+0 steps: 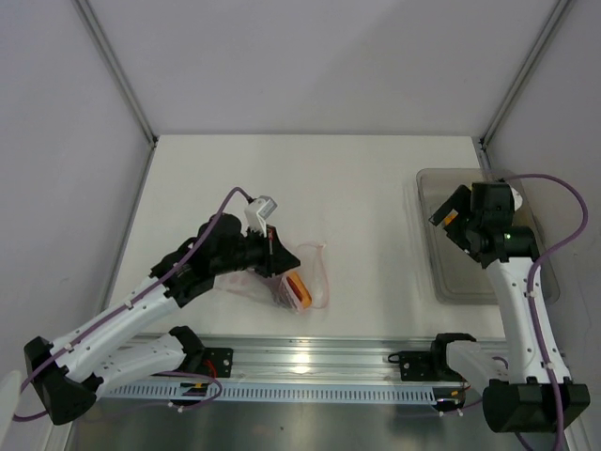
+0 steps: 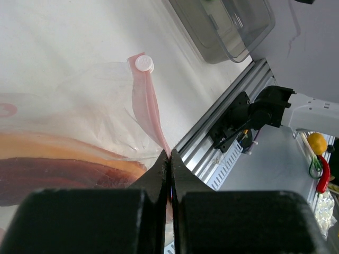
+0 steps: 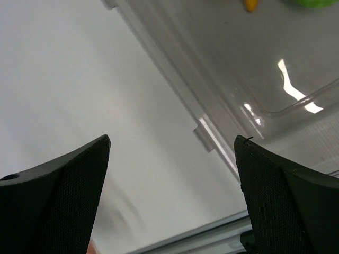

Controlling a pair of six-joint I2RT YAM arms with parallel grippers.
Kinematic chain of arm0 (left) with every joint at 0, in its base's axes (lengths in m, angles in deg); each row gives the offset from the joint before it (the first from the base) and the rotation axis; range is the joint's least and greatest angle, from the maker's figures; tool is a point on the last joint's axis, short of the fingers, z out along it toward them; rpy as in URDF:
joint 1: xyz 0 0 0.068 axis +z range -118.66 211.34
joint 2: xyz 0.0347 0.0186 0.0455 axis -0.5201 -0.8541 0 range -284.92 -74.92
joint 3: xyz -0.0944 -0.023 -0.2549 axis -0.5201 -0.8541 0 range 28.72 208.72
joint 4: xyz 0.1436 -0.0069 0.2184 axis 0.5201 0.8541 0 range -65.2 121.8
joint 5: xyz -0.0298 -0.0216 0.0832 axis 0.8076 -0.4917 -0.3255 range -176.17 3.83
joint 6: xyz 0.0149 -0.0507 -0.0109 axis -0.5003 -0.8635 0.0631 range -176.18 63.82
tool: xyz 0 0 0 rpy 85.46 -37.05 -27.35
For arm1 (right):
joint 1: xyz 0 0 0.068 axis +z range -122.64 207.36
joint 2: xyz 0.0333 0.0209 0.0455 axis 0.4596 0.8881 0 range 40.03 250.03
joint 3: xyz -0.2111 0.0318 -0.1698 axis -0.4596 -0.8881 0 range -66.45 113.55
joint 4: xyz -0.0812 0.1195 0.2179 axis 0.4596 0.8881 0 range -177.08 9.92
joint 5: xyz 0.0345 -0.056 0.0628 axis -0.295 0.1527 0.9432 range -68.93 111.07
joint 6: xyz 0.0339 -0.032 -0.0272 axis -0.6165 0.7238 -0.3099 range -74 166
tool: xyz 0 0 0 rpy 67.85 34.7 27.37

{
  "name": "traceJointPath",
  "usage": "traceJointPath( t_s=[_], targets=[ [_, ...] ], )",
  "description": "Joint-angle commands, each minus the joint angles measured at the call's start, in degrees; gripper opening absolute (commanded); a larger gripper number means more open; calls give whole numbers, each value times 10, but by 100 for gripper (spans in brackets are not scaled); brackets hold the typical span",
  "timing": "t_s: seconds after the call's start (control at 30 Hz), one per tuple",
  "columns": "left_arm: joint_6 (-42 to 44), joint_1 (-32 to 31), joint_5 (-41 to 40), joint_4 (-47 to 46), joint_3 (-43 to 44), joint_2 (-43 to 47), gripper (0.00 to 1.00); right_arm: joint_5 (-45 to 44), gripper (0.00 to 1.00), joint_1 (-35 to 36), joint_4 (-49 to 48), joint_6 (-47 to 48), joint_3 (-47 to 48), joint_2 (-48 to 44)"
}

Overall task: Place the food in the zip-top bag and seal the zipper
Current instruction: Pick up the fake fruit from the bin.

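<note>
The clear zip-top bag [image 1: 315,272] lies on the white table left of centre, with an orange piece [image 1: 298,291] inside it. My left gripper [image 1: 274,252] is shut on the bag's mouth edge. In the left wrist view its jaws [image 2: 169,154] pinch the pink-red zipper [image 2: 148,106], whose white slider [image 2: 143,63] sits at the far end. Orange and reddish-brown food [image 2: 58,164] shows through the plastic. My right gripper [image 1: 443,214] is open and empty at the tray's left edge. In the right wrist view [image 3: 172,143] a yellow piece [image 3: 250,4] and a green lime [image 3: 315,2] lie in the tray.
A rigid grey-clear tray [image 1: 470,282] stands at the right of the table; it also shows in the left wrist view [image 2: 249,32] and the right wrist view [image 3: 212,79]. A metal rail [image 1: 310,362] runs along the near edge. Walls enclose the table at the left, back and right.
</note>
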Motion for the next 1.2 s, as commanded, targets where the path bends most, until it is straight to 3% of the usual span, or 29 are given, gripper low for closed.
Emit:
traceJointPath(
  t_s=[0.0,0.3,0.5,0.73,1.17],
  targets=[
    [21,-2,33,-5,28,-4,1,-64,99,-45,-36,-46,-34,45],
    [21,-1,26,25,44,-25,1,-184,99,-125,-172,-158,-142,80],
    [15,-1,34,27,60,-53,1,-244,99,-143,-189,-215,-149,156],
    [10,-1,45,16,75,-97,1,-285,99,-162,-239,-227,-136,239],
    [17,-1,55,12,94,-144,1,-271,99,-195,-327,-176,-96,359]
  ],
)
